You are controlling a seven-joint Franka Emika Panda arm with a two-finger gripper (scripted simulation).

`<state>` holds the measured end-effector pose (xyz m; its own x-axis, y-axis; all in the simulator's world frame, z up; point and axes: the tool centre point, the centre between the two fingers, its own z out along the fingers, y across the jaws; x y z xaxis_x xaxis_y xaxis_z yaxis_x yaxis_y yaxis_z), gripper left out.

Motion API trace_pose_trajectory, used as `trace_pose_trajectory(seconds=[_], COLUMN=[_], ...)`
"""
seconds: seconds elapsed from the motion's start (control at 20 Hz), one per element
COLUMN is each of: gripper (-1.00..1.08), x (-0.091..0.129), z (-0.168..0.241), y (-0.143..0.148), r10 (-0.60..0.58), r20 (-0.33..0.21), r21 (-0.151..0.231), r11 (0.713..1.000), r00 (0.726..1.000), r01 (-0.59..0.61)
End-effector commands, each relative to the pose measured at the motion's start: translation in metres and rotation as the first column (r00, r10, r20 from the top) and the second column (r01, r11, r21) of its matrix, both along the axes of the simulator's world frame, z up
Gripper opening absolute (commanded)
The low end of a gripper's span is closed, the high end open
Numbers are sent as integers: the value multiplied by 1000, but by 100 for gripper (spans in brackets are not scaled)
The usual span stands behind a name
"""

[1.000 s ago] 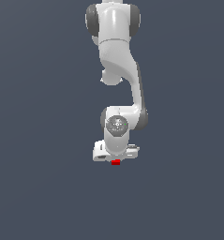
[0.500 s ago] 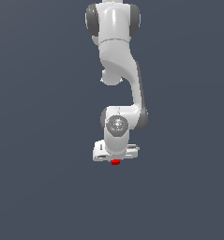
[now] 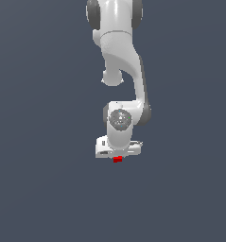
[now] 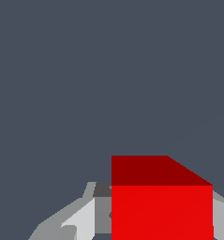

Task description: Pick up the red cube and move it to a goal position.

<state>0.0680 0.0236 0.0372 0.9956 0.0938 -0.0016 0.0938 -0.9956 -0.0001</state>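
The red cube (image 3: 117,159) is a tiny bright-red block showing just under the white hand of my arm in the exterior view. In the wrist view the red cube (image 4: 161,206) is large and sits between my grey fingers (image 4: 80,220), one on each side of it. My gripper (image 3: 117,158) is shut on the cube. The fingertips are mostly hidden by the hand in the exterior view.
The white arm (image 3: 121,71) hangs down from above in the middle of the exterior view. Around it there is only a flat dark grey-blue surface (image 3: 39,189). No goal marker shows in either view.
Hardly anything differs. The hand and the cube in it sit at nearly the same spot as one second ago, perhaps a shade higher.
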Motion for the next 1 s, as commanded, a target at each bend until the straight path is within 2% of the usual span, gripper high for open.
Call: trace_pose_trajectory(seconds=[0.0,0.65,0.95], gripper=[-100,-100,-100], x=[-7,-63,-82], z=[9,82,107], y=[3,30,39], r10=[0,1,1], r20=[1,2,2], r21=[0,0,0], r11=[1000,1000,1000], r00=[1000,1000,1000], r01=[0,-1,-1])
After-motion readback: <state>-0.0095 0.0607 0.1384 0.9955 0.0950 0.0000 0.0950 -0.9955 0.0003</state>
